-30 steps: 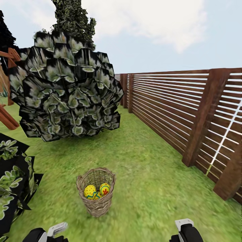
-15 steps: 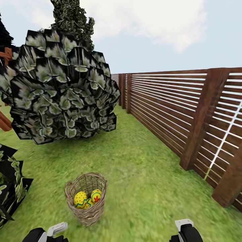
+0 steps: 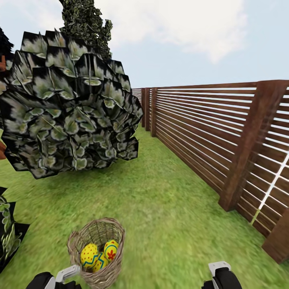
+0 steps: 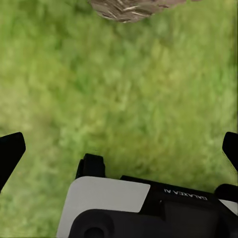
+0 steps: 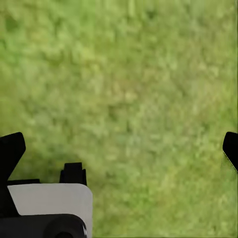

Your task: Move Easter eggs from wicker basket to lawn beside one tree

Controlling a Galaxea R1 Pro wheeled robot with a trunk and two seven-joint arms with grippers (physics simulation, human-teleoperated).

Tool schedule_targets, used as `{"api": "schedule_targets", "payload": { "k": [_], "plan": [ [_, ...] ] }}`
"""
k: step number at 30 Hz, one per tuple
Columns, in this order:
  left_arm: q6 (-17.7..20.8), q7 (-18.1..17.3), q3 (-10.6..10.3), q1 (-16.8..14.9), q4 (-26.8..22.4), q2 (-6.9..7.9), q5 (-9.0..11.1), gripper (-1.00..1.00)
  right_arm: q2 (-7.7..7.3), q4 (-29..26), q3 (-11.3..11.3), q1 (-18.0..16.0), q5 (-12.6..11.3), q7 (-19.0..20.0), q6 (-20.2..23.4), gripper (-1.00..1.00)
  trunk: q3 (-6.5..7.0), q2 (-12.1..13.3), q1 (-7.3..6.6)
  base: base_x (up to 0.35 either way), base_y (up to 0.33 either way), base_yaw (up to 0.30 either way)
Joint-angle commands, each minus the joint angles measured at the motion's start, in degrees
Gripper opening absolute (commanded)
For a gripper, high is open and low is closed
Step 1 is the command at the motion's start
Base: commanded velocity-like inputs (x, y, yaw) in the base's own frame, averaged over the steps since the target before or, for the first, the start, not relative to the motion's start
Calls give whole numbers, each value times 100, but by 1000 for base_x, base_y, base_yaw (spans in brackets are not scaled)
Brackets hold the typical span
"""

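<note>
Rolled closer: round brown wicker basket (image 3: 96, 251) with yellow zigzag Easter eggs (image 3: 89, 255) now at my left gripper (image 4: 119, 148). Both grippers' fingers spread wide, empty. Further creep could tip it.

Occlusions and cut-offs, this frame.
Head view: the round brown woven wicker basket (image 3: 97, 253) hides the lower parts of the yellow zigzag-banded Easter eggs (image 3: 96, 255); the third egg is barely visible between the other two. My left arm covers the basket's near base. In my left wrist view the basket (image 4: 133, 8) is cut by the frame edge. The dark leafy bush (image 3: 9, 233) is cropped at the left edge.
</note>
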Motion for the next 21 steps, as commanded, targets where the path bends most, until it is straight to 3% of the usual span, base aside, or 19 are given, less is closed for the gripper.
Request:
{"api": "schedule_targets", "payload": {
  "k": [1, 6, 8, 9, 11, 12, 14, 15, 16, 18, 21],
  "plan": [
    [30, 26, 7, -2, -5, -3, 32, 100, -1, -5, 13, -3, 37, 9, 30, 100, -6, -3, 3, 329, 0, 0],
    [27, 55, 16, -3, 33, -30, 47, 100, -4, -5, 8, -3, 38, 9, 30, 100, -6, -3, 3, 176, 0, 0],
    [25, 58, 127, -3, 200, -42, 122, 100, -4, -5, 5, -3, 36, 13, 30, 100, -6, -3, 3, 24, 0, 0],
    [25, 61, 280, -2, 289, -45, 202, 100, -4, -5, 3, -3, 36, 15, 30, 100, -6, -3, 3, 12, 0, 0],
    [24, 72, 1090, -4, 447, -46, 562, 100, -4, -5, 1, -3, 36, 15, 30, 100, -6, -3, 3, 6, 0, 0],
    [24, 78, 1352, -5, 473, -45, 665, 100, -4, -5, 2, -3, 36, 16, 30, 100, -6, -3, 3, 4, 0, 0],
    [-18, 141, 2520, -4, 553, -43, 1004, 100, -5, -5, 2, -3, 36, 17, 30, 100, -6, -3, 3, 2, 0, 0],
    [-152, 223, 3361, -2, 585, -44, 1134, 100, -5, -5, -1, -3, 35, 17, 30, 100, -6, -3, 3, 0, 0, 0],
    [-302, 277, 3825, 0, 586, -50, 1188, 100, -5, -5, -2, -3, 35, 18, 30, 100, -6, -3, 3, 0, 0, 0],
    [-656, 357, 4412, -3, 606, -87, 1244, 100, -11, -5, -8, -3, 35, 18, 34, 100, -6, -3, 3, 0, 0, 0],
    [-926, 482, 4809, -3, 636, -123, 1406, 100, -23, -31, -19, -3, 30, 25, 38, 100, -6, -3, 3, 0, 0, 0]
  ]
}}
